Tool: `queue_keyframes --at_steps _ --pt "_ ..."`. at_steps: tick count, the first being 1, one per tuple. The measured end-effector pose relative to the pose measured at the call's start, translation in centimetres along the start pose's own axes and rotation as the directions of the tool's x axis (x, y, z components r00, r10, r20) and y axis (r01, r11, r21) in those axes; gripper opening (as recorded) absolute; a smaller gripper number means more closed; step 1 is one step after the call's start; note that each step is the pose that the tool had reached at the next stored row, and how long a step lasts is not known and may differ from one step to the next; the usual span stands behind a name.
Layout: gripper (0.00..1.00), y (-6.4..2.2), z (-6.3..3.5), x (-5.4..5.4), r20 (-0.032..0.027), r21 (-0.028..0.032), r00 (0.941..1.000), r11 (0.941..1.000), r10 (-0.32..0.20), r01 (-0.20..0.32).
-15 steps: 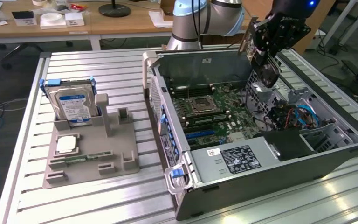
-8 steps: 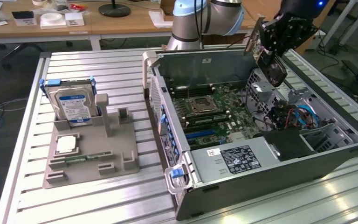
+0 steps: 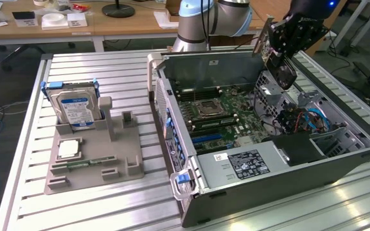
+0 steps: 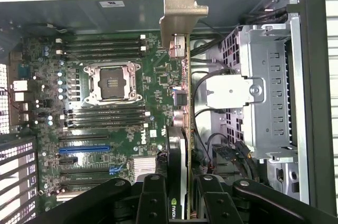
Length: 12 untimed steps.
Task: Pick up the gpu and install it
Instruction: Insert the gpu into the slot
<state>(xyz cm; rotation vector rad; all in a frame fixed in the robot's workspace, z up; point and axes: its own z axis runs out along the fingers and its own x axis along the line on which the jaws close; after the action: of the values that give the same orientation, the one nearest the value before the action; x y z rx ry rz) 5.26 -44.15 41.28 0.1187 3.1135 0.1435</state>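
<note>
Fingers: the black fingers (image 4: 152,203) are clamped on both faces of the gpu, near the middle of its length.
Gpu: the gpu (image 4: 177,155), a thin flat green circuit board with a black cooler on one face, is held in the air, edge toward the board below. It touches nothing but the fingers. In the exterior view the gpu (image 3: 280,72) is above the case's far corner on that view's right.
Bracket: the pale metal bracket (image 4: 182,12) at one end sits near a case wall.
Cables: dark looped cables (image 4: 222,145) and a silver perforated drive cage (image 4: 264,92) lie just beside the gpu's line.
Motherboard: the green motherboard (image 4: 121,123) carries a square silver processor socket (image 4: 112,82).
Slots: the blue expansion slot (image 4: 84,149) runs crosswise to the gpu's long edge and off to one side of it.
Case: the dark grey tower case (image 3: 281,185) lies open on its side.
Holder: a grey moulded holder (image 3: 95,180) on the slatted metal desk (image 3: 82,65) carries a silver hard drive with a blue-white label (image 3: 75,108) and a narrow green memory stick (image 3: 85,163).
Risk: lowered as it hangs, the gpu would likely meet cables or cage, not a slot. The bracket may catch the wall. The gpu could tilt and jam.
</note>
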Motion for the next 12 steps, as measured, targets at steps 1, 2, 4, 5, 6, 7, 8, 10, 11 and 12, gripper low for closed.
queue_keyframes --at_steps 1,2,4,5,6,7,8,10,11,12 --pt "0.27 0.00 0.00 0.00 0.0000 0.0000 1.0000 1.0000 0.000 0.000" --pt "0.27 0.00 0.00 0.00 0.0000 0.0000 1.0000 1.0000 0.000 0.000" --pt "0.27 0.00 0.00 0.00 -0.0001 0.0000 1.0000 1.0000 0.000 0.000" --pt "0.27 0.00 0.00 0.00 -0.0001 0.0000 1.0000 1.0000 0.000 0.000" --pt "0.27 0.00 0.00 0.00 0.0000 0.0000 1.0000 1.0000 0.000 0.000" --pt "0.27 0.00 0.00 0.00 -0.0001 0.0000 1.0000 1.0000 0.000 0.000" --pt "0.27 0.00 0.00 0.00 -0.0002 0.0000 1.0000 1.0000 -0.002 0.002" --pt "0.27 0.00 0.01 0.00 -0.0013 -0.0003 0.9999 0.9999 -0.014 0.014" --pt "0.27 0.00 0.01 0.00 -0.0024 -0.0006 0.9997 0.9997 -0.025 0.025" --pt "0.27 0.00 0.01 0.00 -0.0035 -0.0009 0.9993 0.9993 -0.038 0.038"
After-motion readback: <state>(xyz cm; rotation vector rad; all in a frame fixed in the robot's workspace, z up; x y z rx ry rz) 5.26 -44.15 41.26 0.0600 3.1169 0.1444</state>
